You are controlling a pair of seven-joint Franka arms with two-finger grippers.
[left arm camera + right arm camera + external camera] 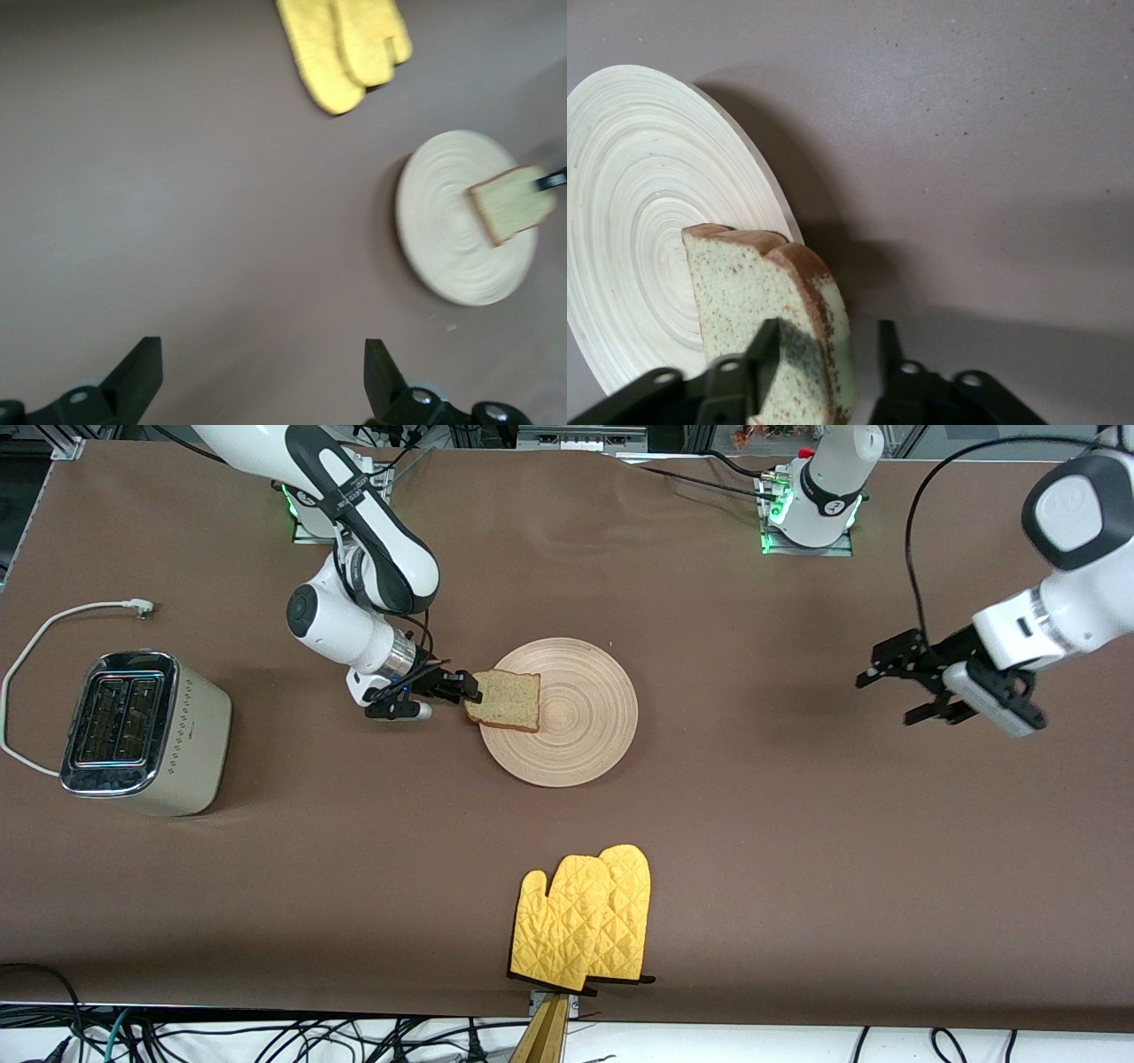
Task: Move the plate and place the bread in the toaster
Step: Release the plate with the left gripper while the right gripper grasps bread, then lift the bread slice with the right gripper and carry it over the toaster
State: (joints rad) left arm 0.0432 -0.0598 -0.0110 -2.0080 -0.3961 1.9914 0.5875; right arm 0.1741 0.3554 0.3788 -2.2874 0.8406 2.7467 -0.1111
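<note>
Bread (771, 328) bottom edge cut off; toaster (142, 731) slot interiors indistinct.

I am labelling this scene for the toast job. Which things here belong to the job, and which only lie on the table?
Belong to the job:
- bread, between the right gripper's fingers
- plate under it
- toaster

Only lying about:
- yellow oven mitts
- left gripper, open, waits

A brown table (753, 797) carries a toaster (142, 731) at the right arm's end, its white cord (35, 646) trailing beside it. A round wooden plate (571, 713) lies near the middle, and yellow oven mitts (585, 917) lie nearer the front camera.
</note>
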